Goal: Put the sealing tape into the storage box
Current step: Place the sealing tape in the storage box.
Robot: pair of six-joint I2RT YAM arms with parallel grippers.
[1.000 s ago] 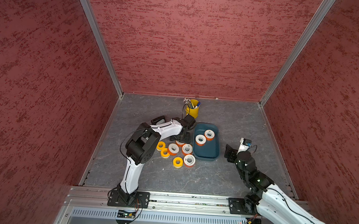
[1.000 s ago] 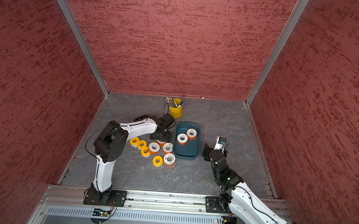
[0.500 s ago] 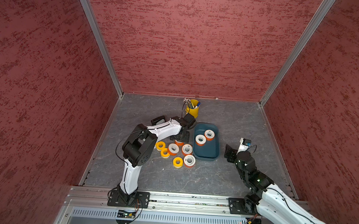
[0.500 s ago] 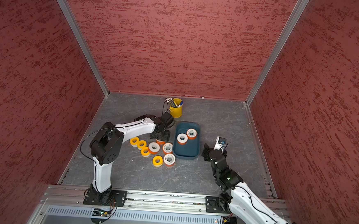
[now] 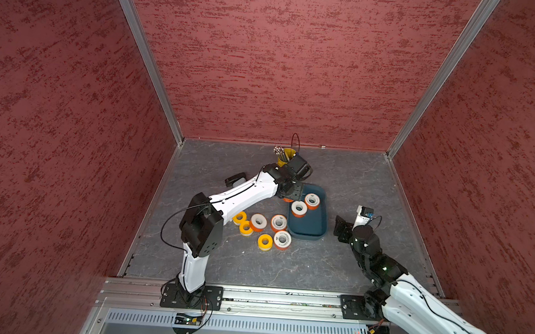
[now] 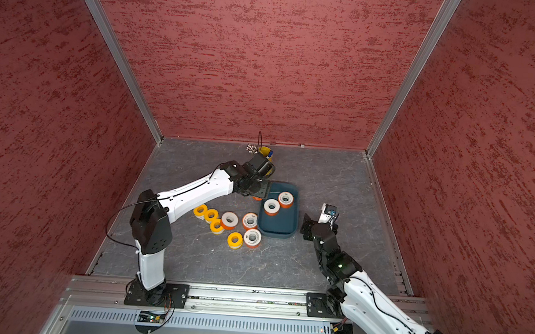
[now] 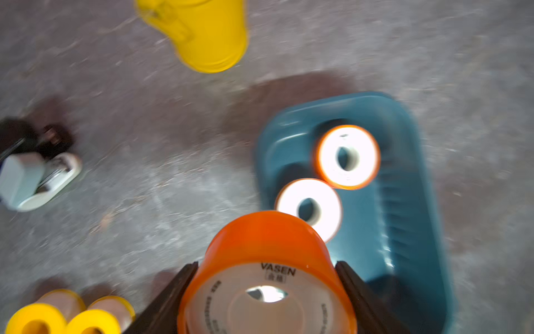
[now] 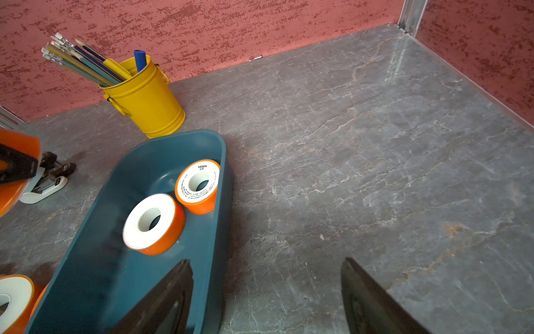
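Left pincer [image 7: 266, 263]: clamped on one orange roll [image 7: 264, 237]. The jaws press its curved side from both flanks, and the labelled white face is turned to the wrist view. A grip across the width suits so thick a roll and leaves the hole free. The roll hangs clear of the table [image 5: 253, 268], just beside the far left corner of the box [image 5: 308, 225] and not yet over its floor. Judged step: carrying it in for release.

Right pincer [image 8: 265, 260]: jaws apart, nothing between them. One finger [image 8: 161, 303] is over the box's near end, the other over bare table. It appears parked clear of the left arm [image 5: 245, 192].

Box contents: a near roll [image 8: 153, 224] and a far roll [image 8: 199, 185], both orange, lying flat and close together in the far half. The near half is free.

On the table beside the box, on the left arm's side: three orange rolls [image 6: 250, 221] and four yellow rolls [image 6: 217, 226], flat and clustered within reach.

Risk: the bucket [image 8: 147, 98] stands just beyond the box's far end and the stapler [image 8: 43, 185] lies near. The drop must clear the rim and both rolls inside.
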